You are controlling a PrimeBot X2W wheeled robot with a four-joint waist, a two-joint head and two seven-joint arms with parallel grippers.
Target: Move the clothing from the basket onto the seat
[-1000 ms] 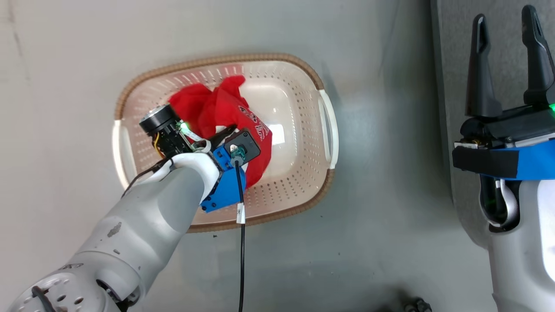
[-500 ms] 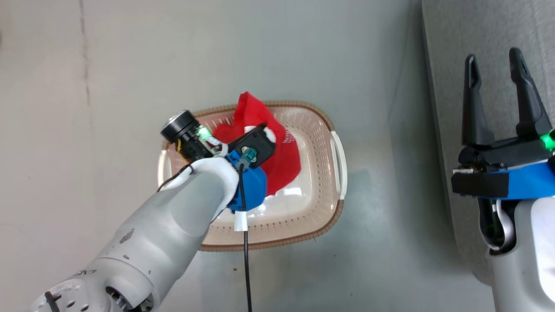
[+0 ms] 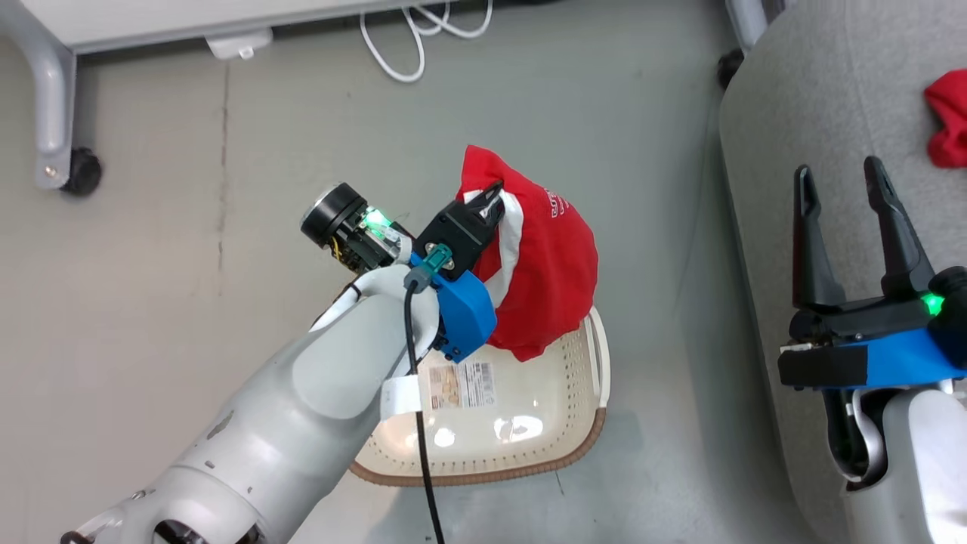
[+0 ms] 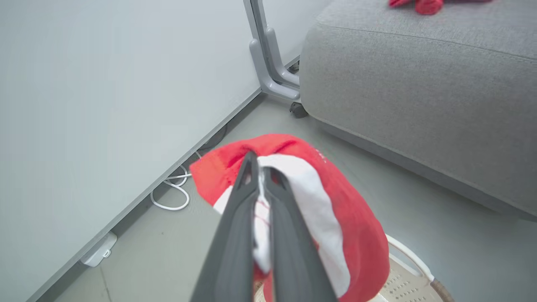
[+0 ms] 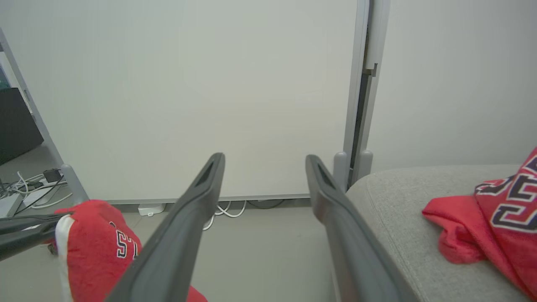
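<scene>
My left gripper (image 3: 492, 196) is shut on a red garment of the clothing (image 3: 548, 279) with a white stripe, which hangs in the air above the far end of the basket (image 3: 589, 434). In the left wrist view the left gripper (image 4: 259, 165) pinches the white band of that garment (image 4: 356, 235). The basket's floor shows bare, with a label on it. To the right lies the grey seat (image 3: 831, 98), and another red piece (image 3: 948, 121) rests on it; the right wrist view shows that piece (image 5: 495, 218) too. My right gripper (image 3: 838, 177) stands open over the seat's edge, holding nothing.
A grey wheeled frame leg (image 3: 53, 113) and a white cable (image 3: 408, 38) lie on the floor at the back. A white wall panel (image 5: 209, 84) stands behind. Another frame leg with a caster (image 4: 277, 79) stands by the seat's corner.
My left gripper has lifted the red garment up out of the basket. The head camera has shifted, so the basket sits lower in its view and the seat and back wall show more.
</scene>
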